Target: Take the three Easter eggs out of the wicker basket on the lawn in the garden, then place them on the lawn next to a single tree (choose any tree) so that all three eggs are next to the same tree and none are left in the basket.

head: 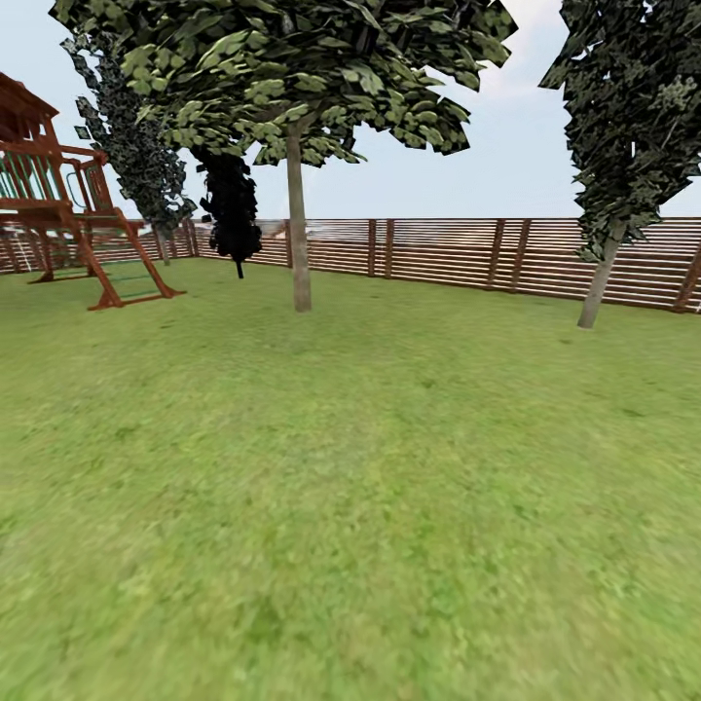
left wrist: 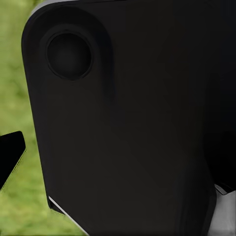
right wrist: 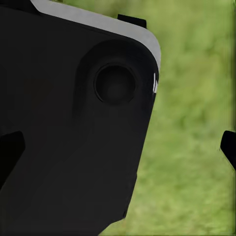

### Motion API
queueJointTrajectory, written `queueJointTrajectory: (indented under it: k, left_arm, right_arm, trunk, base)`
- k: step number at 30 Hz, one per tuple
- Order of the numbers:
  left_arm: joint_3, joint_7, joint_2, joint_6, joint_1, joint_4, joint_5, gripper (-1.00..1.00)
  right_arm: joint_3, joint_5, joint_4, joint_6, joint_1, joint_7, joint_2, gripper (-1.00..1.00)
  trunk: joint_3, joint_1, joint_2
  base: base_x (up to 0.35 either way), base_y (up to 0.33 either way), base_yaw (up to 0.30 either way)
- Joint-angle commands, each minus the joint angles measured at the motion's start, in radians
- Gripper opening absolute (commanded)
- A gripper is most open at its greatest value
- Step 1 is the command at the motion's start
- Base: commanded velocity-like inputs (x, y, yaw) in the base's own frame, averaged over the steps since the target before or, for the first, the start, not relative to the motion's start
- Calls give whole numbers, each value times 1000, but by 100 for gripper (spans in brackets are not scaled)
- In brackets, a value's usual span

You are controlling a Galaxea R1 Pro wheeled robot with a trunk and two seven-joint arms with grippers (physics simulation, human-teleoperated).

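I'm looking out over the lawn (head: 370, 506) from the head camera, open grass running ahead to a brown slat fence (head: 467, 251). One tree (head: 298, 224) with a straight pale trunk and a broad light-green canopy stands ahead, slightly left of centre. A second leaning trunk (head: 596, 287) rises at the right near the fence, under darker foliage. A black cone-shaped tree (head: 232, 209) sits just left of the pale trunk, further back. At the far left there's a red-brown wooden play frame (head: 73, 209) on the grass.

On the left wrist camera, a big dark body panel (left wrist: 137, 123) with a round recess blocks nearly everything; a black fingertip (left wrist: 10, 152) pokes in at the edge, blurred grass beyond it. I cannot tell whether that claw is apart or together.

The right wrist camera has a similar dark panel with a pale rim (right wrist: 73, 132), and black tips at both edges (right wrist: 228, 147) with grass between them. Again, I cannot tell how that claw stands.
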Motion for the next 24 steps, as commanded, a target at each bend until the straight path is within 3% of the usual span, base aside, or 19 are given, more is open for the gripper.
queueJointTrajectory:
  k: [1,16,24]
  left_arm:
    - [-1,-3,0,0,1,-2,-1,100]
    - [-1,-3,0,0,1,-2,-1,100]
    - [-1,-3,0,0,1,-2,-1,100]
  right_arm:
    - [5,2,2,0,-1,1,0,100]
    - [5,2,2,0,-1,1,0,100]
    - [5,2,2,0,-1,1,0,100]
  trunk:
    - [-1,1,0]
    - [-1,1,0]
    - [-5,1,0]
  base:
    - [335,0,6]
    - [335,0,4]
    - [335,0,200]
